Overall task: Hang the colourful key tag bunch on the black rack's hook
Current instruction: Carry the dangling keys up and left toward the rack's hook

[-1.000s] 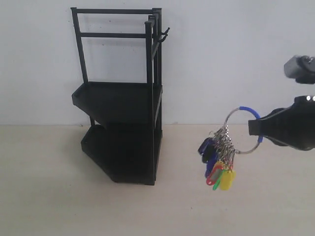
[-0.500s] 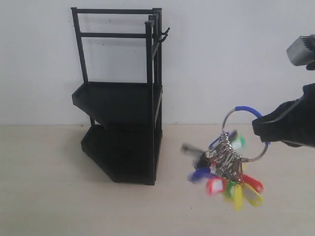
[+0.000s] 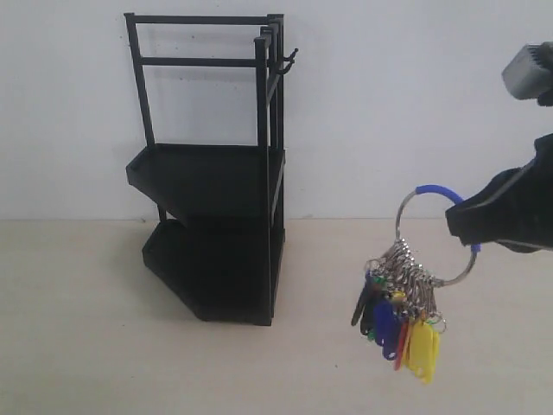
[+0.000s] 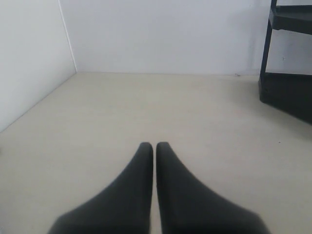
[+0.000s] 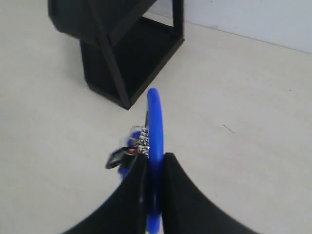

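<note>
We find the right gripper [image 3: 454, 225] clamped on the blue-sleeved ring of the colourful key tag bunch [image 3: 404, 322], held above the pale table [image 3: 86, 346] at 4 o'clock from the black rack [image 3: 216, 225]. It is well apart from the hook [image 3: 290, 58]. The left gripper [image 4: 154, 145] is closed on nothing. Tags that were splayed half a second ago now hang straight.

The matt black plastic right gripper [image 3: 455, 223] grips the shiny silver metal ring [image 3: 435, 191], smooth blue-sleeved, of the colourful key tag bunch [image 3: 402, 324], its glossy plastic tags on bright metal chains below the gripper, and the tall black metal rack [image 3: 216, 181] off to its side looks matt.
</note>
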Controlling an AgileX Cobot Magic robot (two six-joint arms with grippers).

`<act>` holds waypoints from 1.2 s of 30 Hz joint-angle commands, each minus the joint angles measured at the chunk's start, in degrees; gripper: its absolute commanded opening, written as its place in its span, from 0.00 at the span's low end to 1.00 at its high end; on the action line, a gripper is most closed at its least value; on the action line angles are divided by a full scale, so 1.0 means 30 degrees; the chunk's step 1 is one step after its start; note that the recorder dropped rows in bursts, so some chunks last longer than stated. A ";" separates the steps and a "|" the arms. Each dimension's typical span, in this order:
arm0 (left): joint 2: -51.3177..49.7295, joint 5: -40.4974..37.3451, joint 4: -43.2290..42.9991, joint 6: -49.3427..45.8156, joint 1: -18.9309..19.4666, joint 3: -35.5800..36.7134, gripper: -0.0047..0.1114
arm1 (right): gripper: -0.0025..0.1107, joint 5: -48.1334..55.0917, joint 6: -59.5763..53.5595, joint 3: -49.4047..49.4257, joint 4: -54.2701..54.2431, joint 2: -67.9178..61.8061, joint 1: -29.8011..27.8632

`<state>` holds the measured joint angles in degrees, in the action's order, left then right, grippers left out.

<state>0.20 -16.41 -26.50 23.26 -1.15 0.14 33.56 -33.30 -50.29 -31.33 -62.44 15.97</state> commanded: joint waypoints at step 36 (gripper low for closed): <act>-0.0067 0.0049 -0.0003 0.0106 -0.0023 -0.0047 0.08 | 0.02 -0.6367 0.3864 -0.0805 0.4260 -0.0940 0.1895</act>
<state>0.20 -16.41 -26.50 23.26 -1.15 0.14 17.65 -21.41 -52.19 -18.24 -65.11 21.79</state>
